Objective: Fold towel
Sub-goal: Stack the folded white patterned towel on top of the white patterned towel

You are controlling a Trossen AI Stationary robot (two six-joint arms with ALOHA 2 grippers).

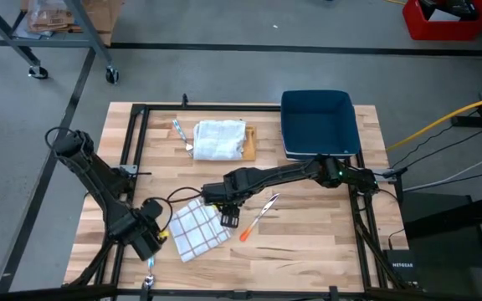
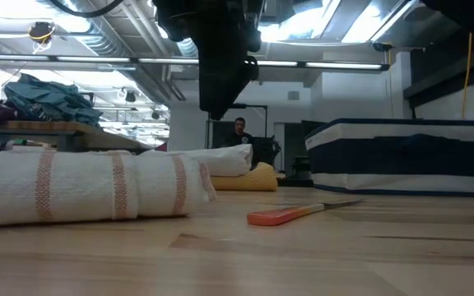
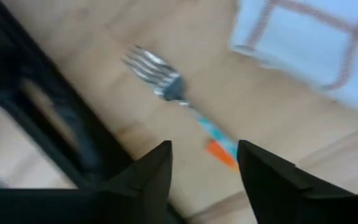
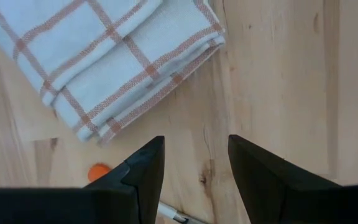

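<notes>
Folded towel (image 1: 197, 230), white with a thin orange-red check, lies as a compact layered rectangle near the front edge of the worktop (image 1: 308, 251), left of centre; its stacked edges show in the right wrist view (image 4: 123, 56). Left tool (image 1: 151, 238) sits just beside the towel's left edge, jaws apart, holding nothing, above a fork (image 3: 166, 87) with a coloured handle. Right tool (image 1: 227, 213) hovers at the towel's right corner, jaws wide and empty. Dark blue bin (image 1: 319, 124) stands at the back right corner; its contents cannot be told. A second white cloth (image 1: 218, 139) rests at the back edge. An orange-handled utensil (image 1: 258, 217) lies near centre.
</notes>
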